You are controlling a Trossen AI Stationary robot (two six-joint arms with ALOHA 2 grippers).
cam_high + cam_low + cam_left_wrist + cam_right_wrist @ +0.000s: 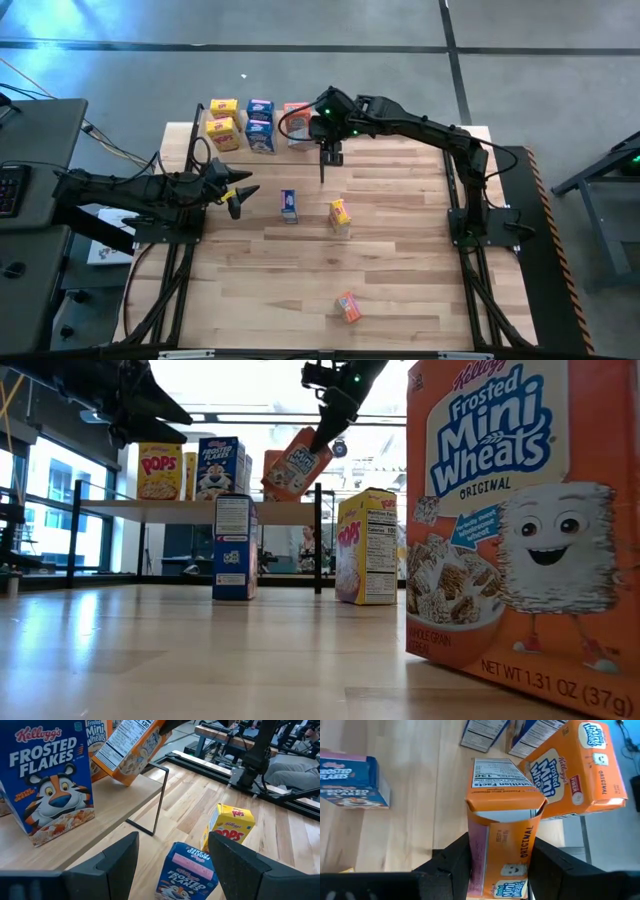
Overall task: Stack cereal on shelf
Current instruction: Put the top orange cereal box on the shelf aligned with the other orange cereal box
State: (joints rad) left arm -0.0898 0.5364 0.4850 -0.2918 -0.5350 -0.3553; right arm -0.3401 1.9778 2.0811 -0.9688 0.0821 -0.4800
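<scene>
Right gripper (329,152) is reaching far forward, fingers clamping something; left gripper (243,192) is hovering, fingers apparently parted, holding nothing.

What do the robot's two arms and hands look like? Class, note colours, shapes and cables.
Both arms are dark, jointed tubes with black cables alongside. The left hand has two dark, flat tapering fingers. The right hand looks the same, with small green lights on its wrist.
</scene>
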